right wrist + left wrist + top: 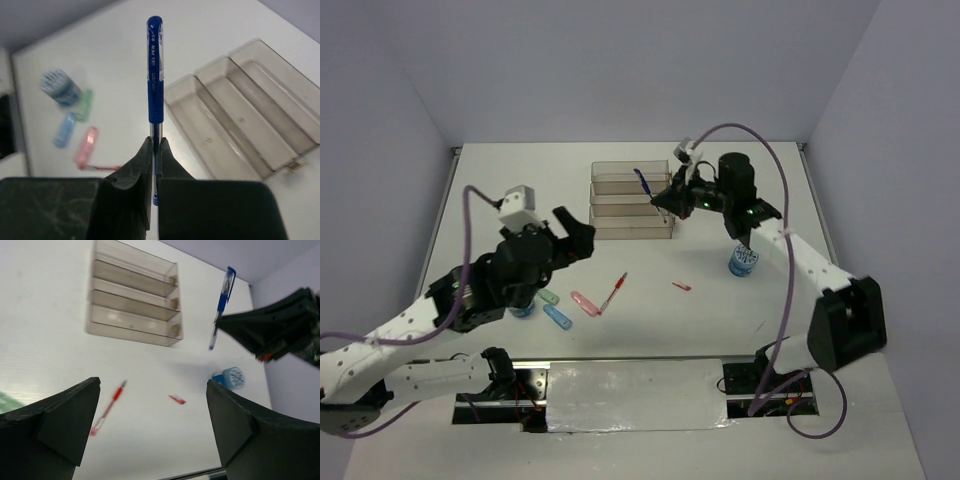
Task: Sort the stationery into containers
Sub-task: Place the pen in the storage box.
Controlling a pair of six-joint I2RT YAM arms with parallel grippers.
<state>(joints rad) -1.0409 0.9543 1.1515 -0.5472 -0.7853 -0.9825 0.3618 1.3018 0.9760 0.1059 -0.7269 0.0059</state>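
Right wrist: blue pen [154,75] clamped in right pincer [155,144], trays [250,115] nearby.

blue gel pen [154,75] held aloft near the smoky trays [632,200]; red pen [612,294], 3 capsules [584,303], 2 blue rolls [744,262] lie loose.

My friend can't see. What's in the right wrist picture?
The right gripper pinches a blue gel pen pointing up the picture. Smoky clear trays sit beside it; a blue roll and three coloured capsules lie farther off.
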